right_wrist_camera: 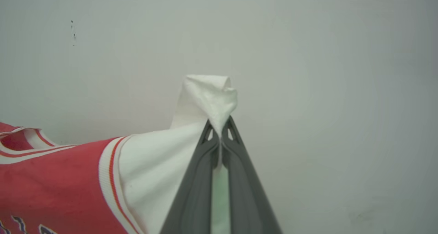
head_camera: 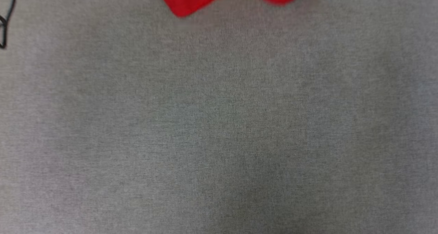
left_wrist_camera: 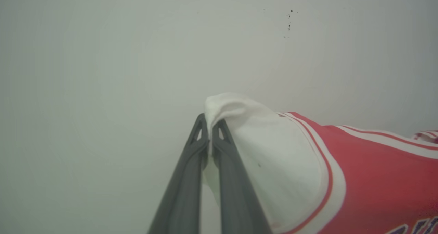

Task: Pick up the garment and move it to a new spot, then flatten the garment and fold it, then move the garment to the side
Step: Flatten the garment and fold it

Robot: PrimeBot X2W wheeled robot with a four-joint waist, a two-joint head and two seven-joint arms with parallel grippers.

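Between left pincer [left_wrist_camera: 209,125] and right pincer [right_wrist_camera: 221,127] (both clamped) spans the garment [left_wrist_camera: 376,179].

A grey cloth surface [head_camera: 219,124], with a thin black cord [head_camera: 12,4] at its far left. The pale wall [left_wrist_camera: 102,73] has dark specks [left_wrist_camera: 289,22].

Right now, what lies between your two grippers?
The garment: the left gripper pinches one white sleeve, the right gripper the other, and its red body runs between them, as both wrist views show.
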